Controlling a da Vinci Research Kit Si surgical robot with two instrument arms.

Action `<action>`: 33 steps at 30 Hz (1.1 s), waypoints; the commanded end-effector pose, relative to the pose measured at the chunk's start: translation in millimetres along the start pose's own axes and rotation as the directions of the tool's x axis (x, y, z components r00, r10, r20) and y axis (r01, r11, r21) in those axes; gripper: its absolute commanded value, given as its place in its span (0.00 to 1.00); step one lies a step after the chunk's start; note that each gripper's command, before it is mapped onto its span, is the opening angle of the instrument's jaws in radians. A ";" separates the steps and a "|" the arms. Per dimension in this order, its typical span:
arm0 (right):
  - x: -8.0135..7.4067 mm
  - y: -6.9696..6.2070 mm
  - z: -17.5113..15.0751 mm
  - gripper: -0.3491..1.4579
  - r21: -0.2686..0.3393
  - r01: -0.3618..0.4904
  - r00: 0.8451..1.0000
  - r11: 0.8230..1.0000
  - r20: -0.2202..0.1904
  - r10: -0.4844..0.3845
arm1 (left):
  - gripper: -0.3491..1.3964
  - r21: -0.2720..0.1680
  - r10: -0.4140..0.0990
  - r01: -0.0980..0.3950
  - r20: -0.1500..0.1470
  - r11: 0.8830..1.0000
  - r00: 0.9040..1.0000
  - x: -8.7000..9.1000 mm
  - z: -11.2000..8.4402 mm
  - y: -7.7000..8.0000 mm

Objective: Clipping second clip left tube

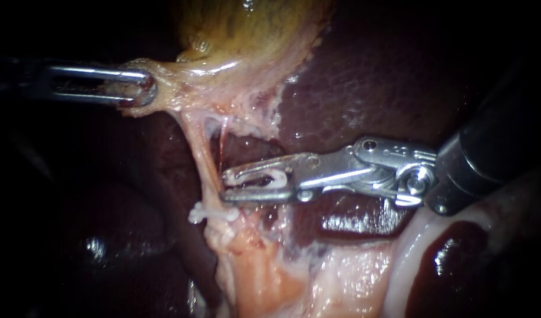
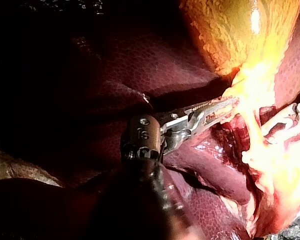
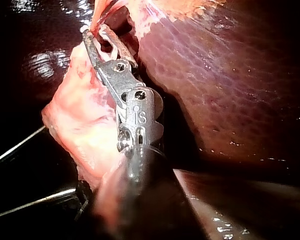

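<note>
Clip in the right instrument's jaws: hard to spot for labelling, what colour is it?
White clip, clearest in the endoscope view.

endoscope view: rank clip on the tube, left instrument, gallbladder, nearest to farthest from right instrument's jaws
1. clip on the tube: just below right instrument, whose jaws hold a loaded clip.
2. left instrument, upper left, and gallbladder, top, which it grips: too close to call.

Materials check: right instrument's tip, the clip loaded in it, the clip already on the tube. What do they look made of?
Right instrument tip: metal, polished silver, sharp highlights. Loaded clip: probably plastic, matte white, no glint. Placed clip on the tube: same matte white, likely the same plastic; partly tissue-covered, so less sure.
</note>
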 end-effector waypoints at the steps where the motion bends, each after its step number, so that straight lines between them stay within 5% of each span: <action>1: 0.0 0.0 -0.1 0.22 0.000 0.000 1.000 1.000 0.000 0.000 | 0.00 0.000 0.000 0.000 0.000 1.000 1.000 0.0 0.0 0.0; 4: 0.0 0.0 -0.1 0.37 -0.003 0.000 1.000 1.000 -0.016 0.000 | 0.00 0.000 0.000 0.000 0.000 1.000 1.000 0.0 0.0 0.0; 8: 0.1 0.0 -0.1 0.45 -0.003 0.000 0.999 1.000 -0.046 0.000 | 0.00 0.000 0.000 0.000 0.000 1.000 1.000 0.0 -0.1 0.0; 25: 0.0 -1.8 -4.1 0.47 0.019 -0.055 0.997 0.998 -0.053 0.056 | 0.00 -0.001 0.000 0.000 0.001 1.000 1.000 0.0 -0.2 0.0; 33: 1.1 -3.7 -2.5 0.47 0.059 -0.123 0.991 0.991 -0.040 0.125 | 0.00 -0.001 0.000 0.000 0.001 1.000 1.000 0.0 -0.2 0.0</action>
